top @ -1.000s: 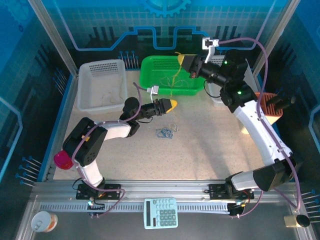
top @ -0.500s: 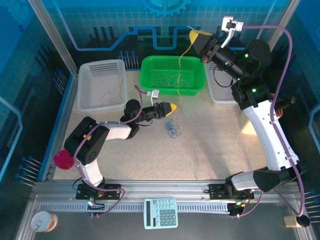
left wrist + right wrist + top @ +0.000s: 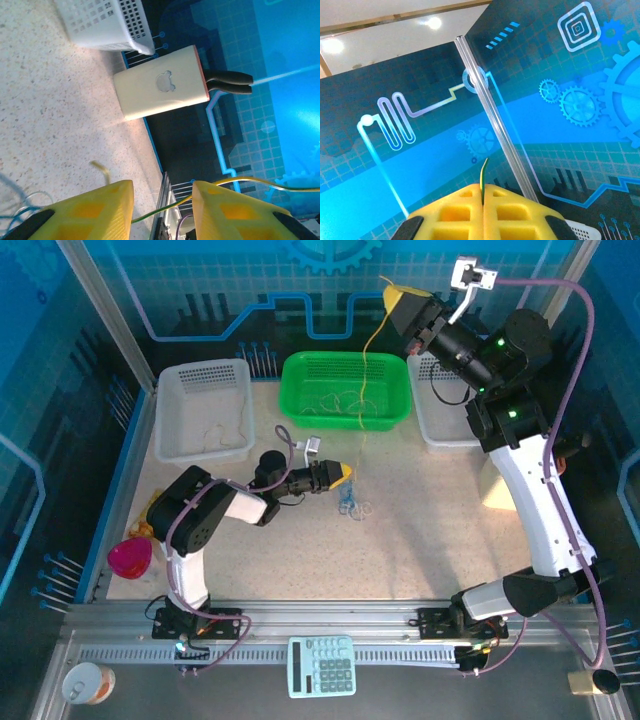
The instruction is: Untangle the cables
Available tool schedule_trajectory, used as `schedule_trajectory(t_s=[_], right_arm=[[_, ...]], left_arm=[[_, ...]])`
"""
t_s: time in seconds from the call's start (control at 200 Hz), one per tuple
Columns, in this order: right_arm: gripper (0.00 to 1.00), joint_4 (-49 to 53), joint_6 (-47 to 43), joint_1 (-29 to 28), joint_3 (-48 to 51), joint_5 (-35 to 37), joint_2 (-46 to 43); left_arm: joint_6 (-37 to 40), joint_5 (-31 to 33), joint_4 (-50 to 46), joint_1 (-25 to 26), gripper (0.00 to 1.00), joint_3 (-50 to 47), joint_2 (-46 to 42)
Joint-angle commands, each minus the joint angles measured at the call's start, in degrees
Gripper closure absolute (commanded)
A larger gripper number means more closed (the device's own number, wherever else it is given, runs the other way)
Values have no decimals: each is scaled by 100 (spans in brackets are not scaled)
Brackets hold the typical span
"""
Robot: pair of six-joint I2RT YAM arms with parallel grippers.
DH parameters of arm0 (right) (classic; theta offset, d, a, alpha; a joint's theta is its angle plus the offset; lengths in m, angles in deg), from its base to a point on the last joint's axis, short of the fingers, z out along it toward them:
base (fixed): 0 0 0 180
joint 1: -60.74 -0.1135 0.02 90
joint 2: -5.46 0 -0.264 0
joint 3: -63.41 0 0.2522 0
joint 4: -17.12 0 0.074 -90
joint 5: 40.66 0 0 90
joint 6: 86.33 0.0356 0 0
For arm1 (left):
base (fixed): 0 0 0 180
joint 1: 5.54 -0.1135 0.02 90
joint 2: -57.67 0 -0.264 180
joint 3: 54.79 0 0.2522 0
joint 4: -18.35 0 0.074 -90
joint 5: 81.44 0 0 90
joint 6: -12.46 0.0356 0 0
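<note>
Several thin cables [image 3: 345, 402] lie in the green basket [image 3: 340, 426]; the right gripper [image 3: 397, 300] pinches one yellow cable [image 3: 367, 350] tight, and the left gripper [image 3: 345, 474], fingers apart, holds nothing.

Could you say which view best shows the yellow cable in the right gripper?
Top external: the yellow cable hangs in full from the right gripper over the green basket. Right wrist: its tip pokes from shut pads. Left wrist: a yellow strand, perhaps the same, crosses the frame.
</note>
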Motion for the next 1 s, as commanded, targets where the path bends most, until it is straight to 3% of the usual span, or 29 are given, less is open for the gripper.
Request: schedule_trajectory(t_s=[0.0,0.315,0.54,0.76,0.995], right_arm=[[100,-99,32,132,-304,-40,16],[100,-29,109,250,-556,-135,95],[100,-117,200,243,-325,-187,26],[100,-250,326,250,-155,-266,-19],[100,-459,512,239,104,-356,-115]], left_arm=[[108,69,398,36,62,-103,112],[443,102,32,38,61,-217,-82],[1701,456,-1754,138,53,-142,-768],[4008,1764,-4683,741,40,471,-1503],[4830,3056,-4994,1177,31,546,-1421]])
